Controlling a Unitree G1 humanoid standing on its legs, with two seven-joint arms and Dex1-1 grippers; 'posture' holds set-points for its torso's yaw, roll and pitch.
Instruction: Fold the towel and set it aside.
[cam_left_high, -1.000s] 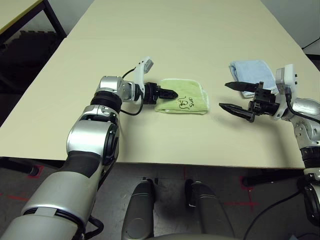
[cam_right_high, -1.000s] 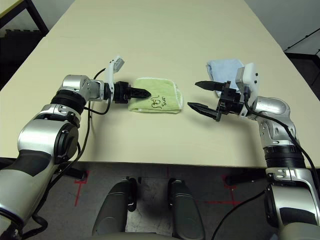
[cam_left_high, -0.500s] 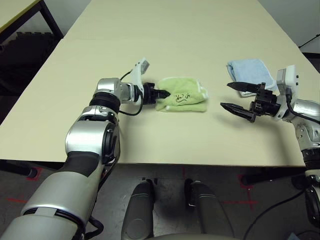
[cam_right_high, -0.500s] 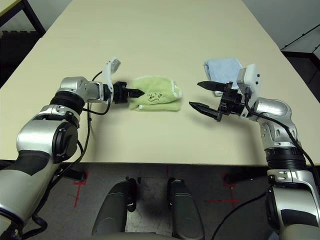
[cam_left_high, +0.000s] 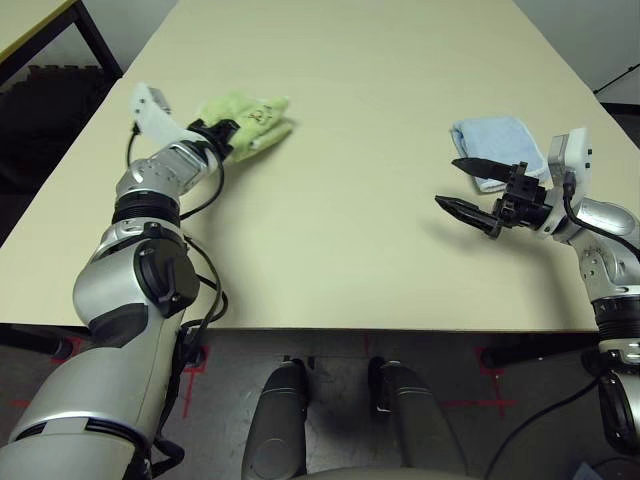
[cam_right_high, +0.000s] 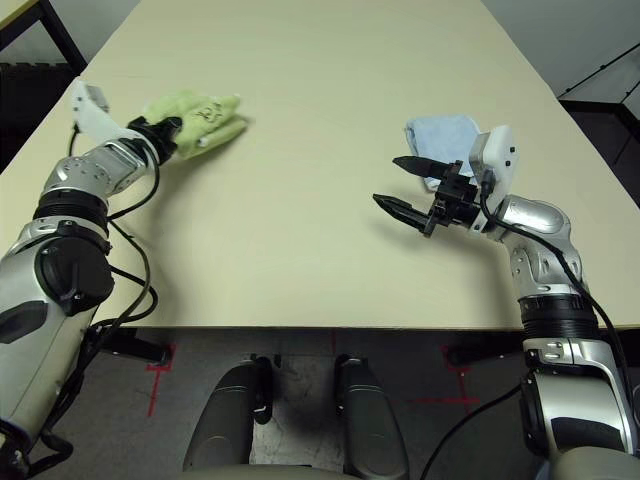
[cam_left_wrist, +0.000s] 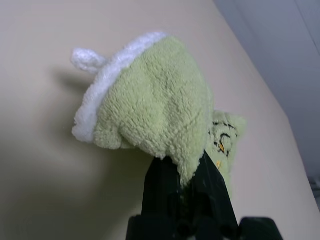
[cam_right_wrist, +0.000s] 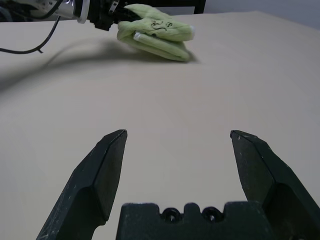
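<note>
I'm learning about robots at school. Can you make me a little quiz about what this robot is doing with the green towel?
1. True or false: the left gripper has its jaws shut on the towel.
2. Which thing lies on the table just behind the right gripper?
A. a sponge
B. a folded light blue cloth
C. a cup
3. Fill in: the right gripper's jaws are ____ and hold nothing.

Key:
1. True; the left wrist view shows the green terry pinched between them.
2. B, the light blue cloth.
3. open
</note>
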